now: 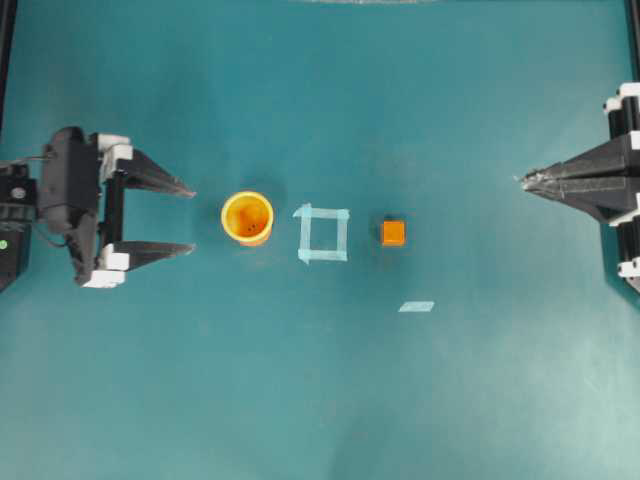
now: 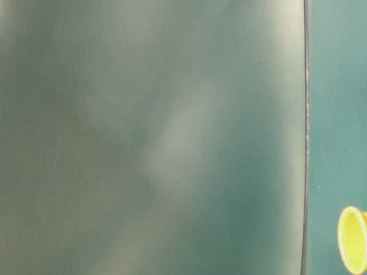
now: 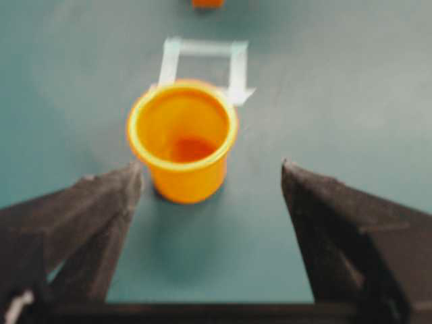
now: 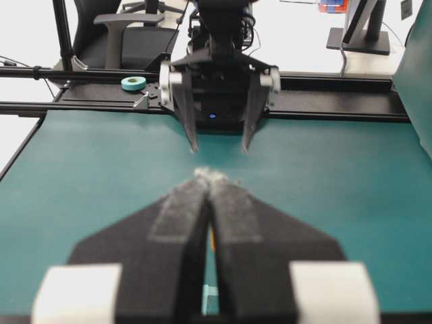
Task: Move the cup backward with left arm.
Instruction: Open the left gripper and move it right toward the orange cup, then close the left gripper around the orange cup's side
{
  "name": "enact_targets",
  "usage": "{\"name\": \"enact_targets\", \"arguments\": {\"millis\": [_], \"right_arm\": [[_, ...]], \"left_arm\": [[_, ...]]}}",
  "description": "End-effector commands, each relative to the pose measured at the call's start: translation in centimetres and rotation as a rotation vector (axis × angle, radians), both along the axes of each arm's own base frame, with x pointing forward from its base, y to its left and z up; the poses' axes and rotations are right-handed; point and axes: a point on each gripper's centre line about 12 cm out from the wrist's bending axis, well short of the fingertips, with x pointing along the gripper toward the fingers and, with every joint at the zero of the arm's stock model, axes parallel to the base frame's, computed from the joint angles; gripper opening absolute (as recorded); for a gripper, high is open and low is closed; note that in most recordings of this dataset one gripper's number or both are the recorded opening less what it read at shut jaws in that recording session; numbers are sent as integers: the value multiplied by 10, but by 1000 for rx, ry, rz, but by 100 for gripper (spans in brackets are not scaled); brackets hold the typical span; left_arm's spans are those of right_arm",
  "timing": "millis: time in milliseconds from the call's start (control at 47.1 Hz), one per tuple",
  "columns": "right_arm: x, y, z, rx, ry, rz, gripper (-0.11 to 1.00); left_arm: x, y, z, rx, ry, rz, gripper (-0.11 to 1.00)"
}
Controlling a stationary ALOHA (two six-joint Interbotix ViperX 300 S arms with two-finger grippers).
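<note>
Robotics lab bench. Teal mat [image 1: 320, 400] marked with a tape square [image 1: 323, 234]; black rail [image 4: 337, 104] behind the far arm [image 4: 217, 74], tape roll [image 4: 133, 82] on it; office chair [image 4: 125, 30] and monitor stand [image 4: 361, 30] beyond.

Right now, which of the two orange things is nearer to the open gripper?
The cup, round and hollow, just ahead of the left gripper; the cube lies beyond the tape square.
</note>
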Motion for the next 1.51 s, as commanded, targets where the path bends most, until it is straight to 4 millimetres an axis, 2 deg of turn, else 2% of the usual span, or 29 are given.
{"name": "enact_targets", "arguments": {"millis": [0,425,658,871,1487], "right_arm": [[2,0,12,-3,-34,0,0],[2,0,14,-4,-38,0,0],[2,0,15,-4,-41,0,0],[2,0,15,-4,-43,0,0],[1,1,16,-20,-45,2,0]], "left_arm": [[6,4,-5,8,-3,12,81],[21,14,-37,9,40,42,81],[37,15,-50,7,77,42,81],[53,14,-53,10,76,30,81],[78,7,-58,13,40,2,81]]}}
